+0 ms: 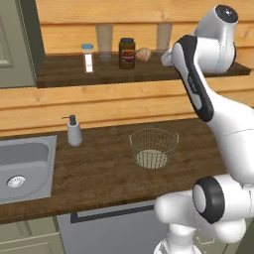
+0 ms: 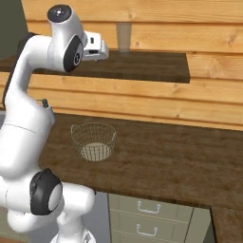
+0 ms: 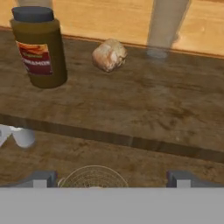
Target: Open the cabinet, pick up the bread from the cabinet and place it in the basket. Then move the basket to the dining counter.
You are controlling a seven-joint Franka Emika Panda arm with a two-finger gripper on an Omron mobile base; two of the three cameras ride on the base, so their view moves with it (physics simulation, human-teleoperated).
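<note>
Claw [image 3: 112, 178]: fingers spread wide, holding nothing, poised in front of the open cabinet's shelf [image 3: 144, 109].
Bread [image 3: 109, 55]: on that shelf, beside the jar [image 3: 39, 46], apparently untouched.
Basket [image 1: 154, 148]: on the table [image 1: 99, 168] below, seemingly without the bread.
Step in hand: reaching for the bread.
Next: advance, straddle the roll, close.

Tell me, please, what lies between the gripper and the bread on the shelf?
Nothing but bare shelf: in the hand view the open gripper faces the bread, with the jar off to one side.
</note>
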